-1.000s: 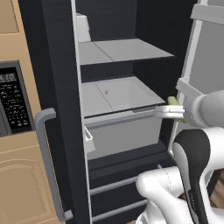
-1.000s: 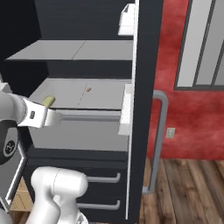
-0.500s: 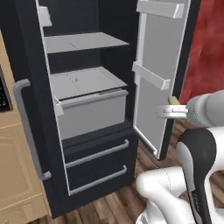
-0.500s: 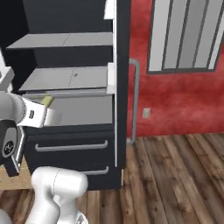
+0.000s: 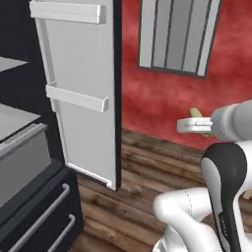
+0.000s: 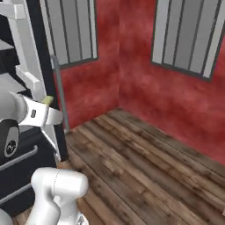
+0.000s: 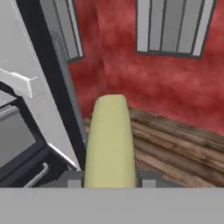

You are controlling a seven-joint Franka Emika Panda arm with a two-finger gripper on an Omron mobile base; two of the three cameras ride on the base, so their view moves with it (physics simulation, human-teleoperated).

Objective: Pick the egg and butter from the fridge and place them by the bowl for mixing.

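Centre-bottom of the hand view, my jaws (image 7: 109, 179) clamp the pale-yellow stubby butter block (image 7: 110, 140); tall black fridge (image 5: 29, 197) at left. Keep grip firm while heading to the bowl.

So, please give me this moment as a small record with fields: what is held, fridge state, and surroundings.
held item: the butter, a pale-yellow block
end effector: shut on the butter, raised above the floor
fridge: door open, grey shelves and drawers in view
surroundings: red wall, wooden floor
egg and bowl: cannot tell
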